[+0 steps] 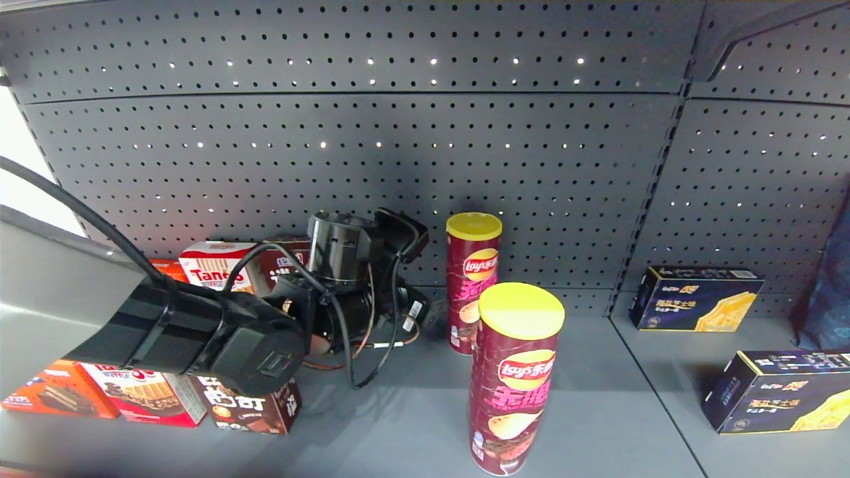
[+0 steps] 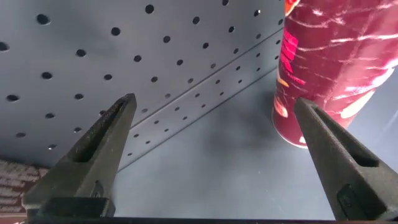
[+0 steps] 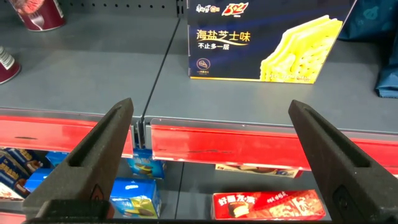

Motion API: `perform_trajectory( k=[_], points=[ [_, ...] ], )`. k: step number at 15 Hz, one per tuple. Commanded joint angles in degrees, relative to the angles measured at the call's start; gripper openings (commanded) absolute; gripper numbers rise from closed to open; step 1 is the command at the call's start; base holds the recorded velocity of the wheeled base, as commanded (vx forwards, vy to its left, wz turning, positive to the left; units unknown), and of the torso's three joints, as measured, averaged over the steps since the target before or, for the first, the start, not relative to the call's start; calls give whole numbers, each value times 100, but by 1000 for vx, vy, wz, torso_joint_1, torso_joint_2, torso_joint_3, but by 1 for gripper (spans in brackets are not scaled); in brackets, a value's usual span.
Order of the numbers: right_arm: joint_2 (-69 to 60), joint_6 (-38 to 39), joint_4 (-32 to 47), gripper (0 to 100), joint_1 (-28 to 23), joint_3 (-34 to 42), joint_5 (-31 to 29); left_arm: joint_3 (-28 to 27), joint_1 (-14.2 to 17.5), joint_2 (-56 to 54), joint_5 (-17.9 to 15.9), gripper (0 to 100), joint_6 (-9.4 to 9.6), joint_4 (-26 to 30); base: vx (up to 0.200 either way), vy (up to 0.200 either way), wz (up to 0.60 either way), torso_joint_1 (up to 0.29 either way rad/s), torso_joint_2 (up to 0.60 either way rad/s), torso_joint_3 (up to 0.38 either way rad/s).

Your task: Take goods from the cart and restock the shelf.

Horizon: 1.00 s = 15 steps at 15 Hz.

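Rear chip can (image 1: 473,282): stood upright on the shelf (image 1: 412,411), close to the perforated back panel (image 1: 398,159); a yellow lid is seen on top.
Front chip can (image 1: 514,378): stood upright nearer the shelf's front edge, slightly to the right of the rear can and apart from it; the same yellow lid and dark red wall are seen.
Left gripper (image 2: 214,102): held low over the shelf, just to the left of the rear chip can's base; its fingers are spread wide with nothing between them, and the can (image 2: 336,62) is seen beyond one finger, outside the gap.
Left arm (image 1: 199,332): stretched in from the left, above the snack boxes.
Right gripper (image 3: 210,107): held in front of the shelf's red edge strip (image 3: 249,140); its fingers are spread wide and nothing is held.
Dark blue boxes: one (image 1: 694,299) is set at the back of the right-hand bay, another (image 1: 777,392) nearer the front; one such box (image 3: 267,40) is faced by the right gripper.
Snack boxes: a red and white box (image 1: 216,265) is placed by the back panel, and a brown box (image 1: 249,405) in the front row under the arm.
Lower shelf: blue packs (image 3: 134,199) and a red box (image 3: 267,206) are seen below the strip.
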Motion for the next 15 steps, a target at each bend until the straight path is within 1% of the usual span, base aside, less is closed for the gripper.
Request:
perform_trajectory(
  k=[1, 4, 11, 14, 15],
  points=[
    [9, -1, 2, 100, -4, 1, 0, -93, -1, 168, 2, 100, -1, -3, 0, 0, 0, 0, 0, 0],
    [9, -1, 2, 100, 4, 1, 0, -225, -10, 299, -7, 100, -1, -11, 0, 0, 0, 0, 0, 0],
    [9, -1, 2, 100, -4, 1, 0, -304, -80, 370, -16, 100, -9, -20, 0, 0, 0, 0, 0, 0],
    [9, -1, 2, 100, 4, 1, 0, -313, -45, 282, -16, 100, -1, -20, 0, 0, 0, 0, 0, 0],
    [9, -1, 2, 100, -4, 1, 0, -330, -1, 45, -16, 100, 8, -3, 0, 0, 0, 0, 0, 0]
  ],
)
